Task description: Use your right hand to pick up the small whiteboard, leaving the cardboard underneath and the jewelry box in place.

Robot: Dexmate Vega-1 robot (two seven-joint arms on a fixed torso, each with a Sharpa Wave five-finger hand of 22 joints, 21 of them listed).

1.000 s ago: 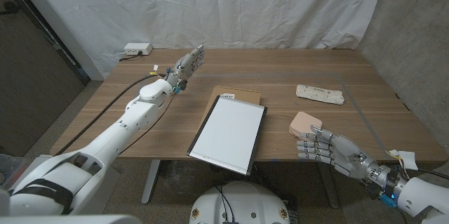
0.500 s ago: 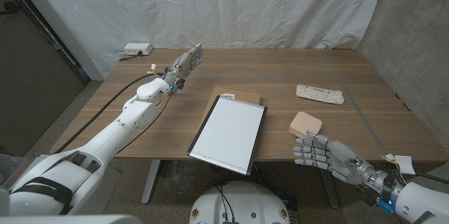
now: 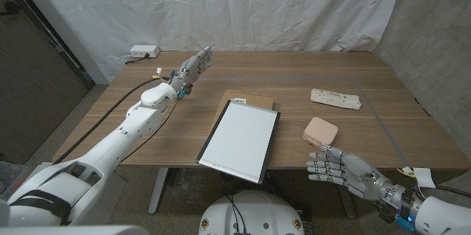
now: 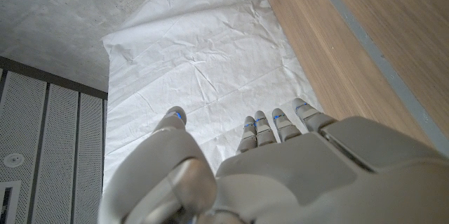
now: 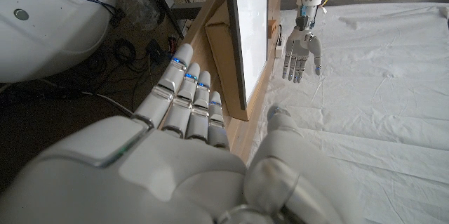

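Currently small whiteboard lies mid-table on the cardboard, near corner past table edge. Jewelry box just right of it. Right hand near edge, fingers spread, empty. Left hand far left, fingers apart, holding nothing.

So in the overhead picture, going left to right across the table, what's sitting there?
White power strip → left hand → small whiteboard on its cardboard → jewelry box → pale cloth-like bundle.
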